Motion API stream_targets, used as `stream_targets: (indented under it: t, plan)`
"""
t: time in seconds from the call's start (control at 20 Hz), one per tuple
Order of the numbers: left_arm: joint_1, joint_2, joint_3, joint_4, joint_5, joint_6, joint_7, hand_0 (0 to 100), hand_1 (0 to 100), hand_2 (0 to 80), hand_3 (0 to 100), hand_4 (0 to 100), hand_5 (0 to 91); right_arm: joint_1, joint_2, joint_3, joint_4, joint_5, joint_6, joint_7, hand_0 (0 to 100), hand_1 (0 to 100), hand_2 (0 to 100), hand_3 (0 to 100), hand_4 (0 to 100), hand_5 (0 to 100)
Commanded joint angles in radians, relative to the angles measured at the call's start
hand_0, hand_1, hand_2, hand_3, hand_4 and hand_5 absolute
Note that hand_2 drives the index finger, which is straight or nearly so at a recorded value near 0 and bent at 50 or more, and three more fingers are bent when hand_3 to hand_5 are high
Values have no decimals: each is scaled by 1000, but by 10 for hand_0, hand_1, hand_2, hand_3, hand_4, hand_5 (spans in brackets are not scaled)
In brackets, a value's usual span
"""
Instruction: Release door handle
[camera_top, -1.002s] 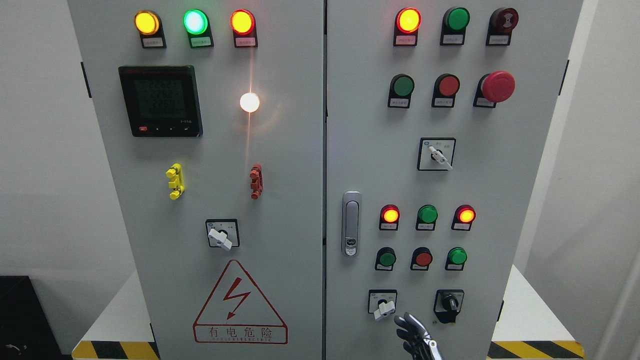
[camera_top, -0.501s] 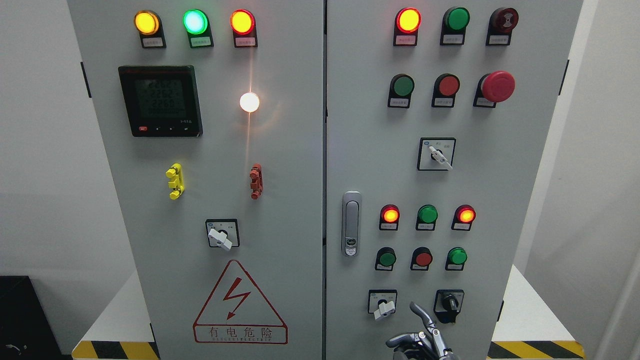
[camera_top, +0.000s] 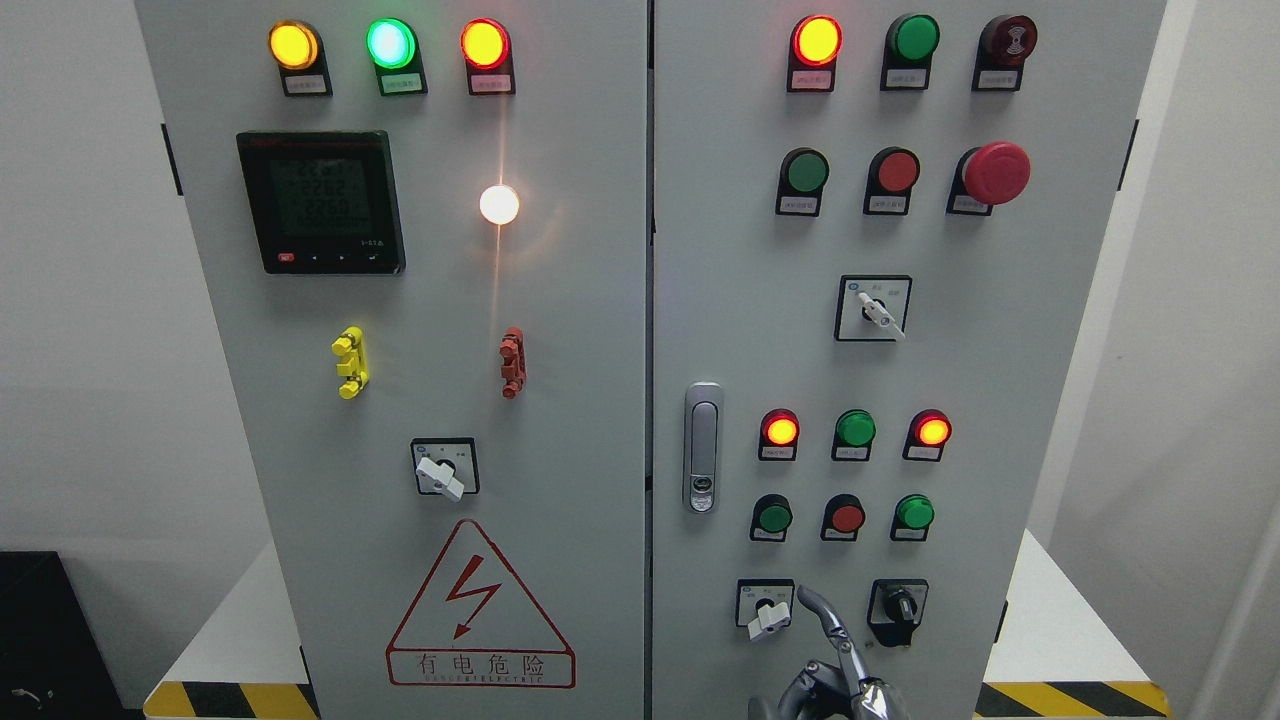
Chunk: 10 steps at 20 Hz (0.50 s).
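The silver door handle (camera_top: 703, 447) sits upright in its recess at the left edge of the cabinet's right door (camera_top: 740, 300). My right hand (camera_top: 825, 660) shows at the bottom edge, well below and to the right of the handle and not touching it. One finger (camera_top: 822, 618) points up between the two lower rotary switches; the others are loosely bent and hold nothing. Both doors look closed. The left hand is out of view.
A white rotary switch (camera_top: 768, 610) and a black one (camera_top: 898, 607) flank the raised finger. Rows of lamps and push buttons fill the right door, with a red emergency button (camera_top: 996, 172). The left door has a meter (camera_top: 322, 202) and a warning triangle (camera_top: 480, 610).
My right hand has turned at the bottom edge: its fingers, first pointing together up and left, have parted, and one finger now reaches higher, up between the two lower switches.
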Motion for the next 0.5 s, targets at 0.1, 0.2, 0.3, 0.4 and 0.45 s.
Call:
stream_targets:
  t: [0.1,0.2,0.3,0.4,0.45]
  plan:
    - [17,0,0,0,1,0,0,120,556,0,0,0,0,-72,-1,24,86,254,-20,-21,402,259,70,1000,1000,1000]
    - [17,0,0,0,1,0,0,120,556,0,0,0,0,-104,-1,28,116,338,-20,-58,399,255,68,1000,1000,1000]
    - [17,0,0,0,1,0,0,120,556,0,0,0,0,-121,-1,47,132,426,-20,-81,399,249,70,1000,1000,1000]
    - [17,0,0,0,1,0,0,120,556,0,0,0,0,-126,1,60,139,506,-18,-96,403,241,90,1000,1000,1000]
    - [17,0,0,0,-1,0,0,120,556,0,0,0,0,-127,1,60,149,542,-15,-105,403,240,96,1000,1000,1000]
